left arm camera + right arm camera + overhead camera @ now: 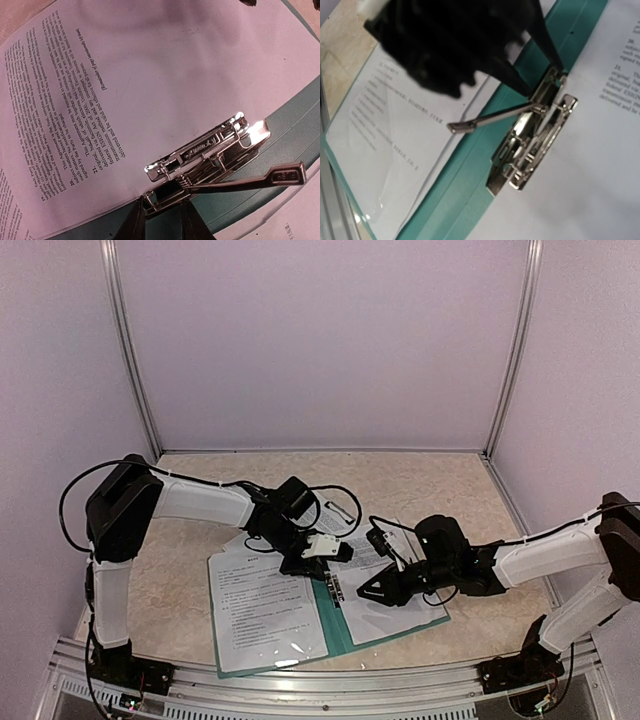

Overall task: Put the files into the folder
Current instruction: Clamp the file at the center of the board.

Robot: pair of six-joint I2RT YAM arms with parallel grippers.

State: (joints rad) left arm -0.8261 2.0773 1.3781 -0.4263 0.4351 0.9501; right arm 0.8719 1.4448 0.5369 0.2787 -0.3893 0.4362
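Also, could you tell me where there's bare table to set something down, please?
The widest bare tabletop is the far strip between the folder and the back wall. A smaller patch lies between the folder's left edge and the left arm. Crowded: around the metal clip, where left claw and right claw sit close.

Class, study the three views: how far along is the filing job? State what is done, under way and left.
Done: the folder lies open with sheets on both halves. Under way: the left pincer straddles the end of the spine clip, whose lever is raised; the right pincer is over the right-hand sheets. Left, probably: clamp the sheets and shut the folder.
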